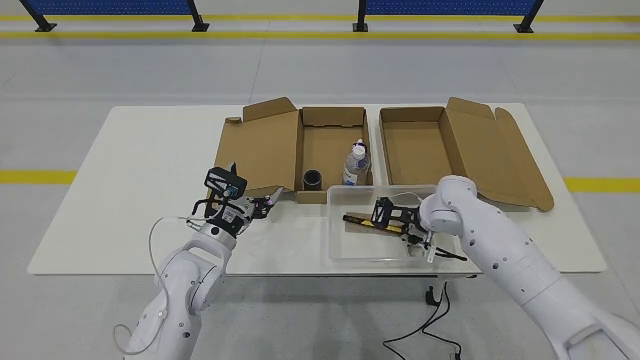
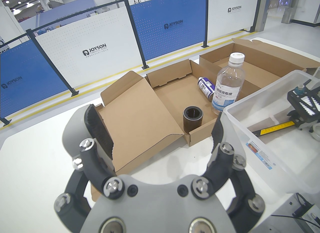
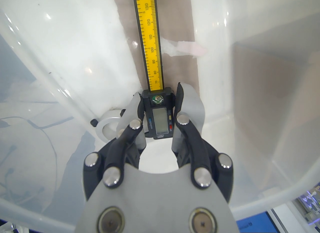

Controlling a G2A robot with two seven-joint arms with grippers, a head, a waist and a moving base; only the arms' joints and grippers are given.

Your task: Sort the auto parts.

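1. Right arm. I see the right gripper (image 3: 160, 97) inside the clear plastic bin (image 1: 331, 222), which sits on the tabletop (image 1: 130, 180) in front of the two cardboard boxes. The fingers are clamped on the display head of the digital caliper (image 3: 150, 43), one finger on each side of the head. The caliper's yellow scale runs straight out from the gripper. I cannot tell whether the caliper is resting on the bin floor or is raised off it. A silver metal ring (image 3: 107, 126) lies in the bin just beside one finger.

2. Left arm. The left gripper (image 2: 155, 118) hangs over the tabletop with its fingers spread wide and nothing between them. It is at the front edge of the left cardboard box (image 1: 325, 150), in front of that box's folded-out flap and to the left of the bin.

3. Left cardboard box. It holds three items:
- a black cylindrical sleeve (image 2: 192, 118), upright near the front wall;
- a clear bottle (image 2: 228, 88) with a white cap, upright in the corner nearest the bin;
- a small can (image 2: 205, 86), on its side behind the bottle.

4. Right cardboard box (image 1: 412, 150). It stands open just beside the left box, behind the bin.
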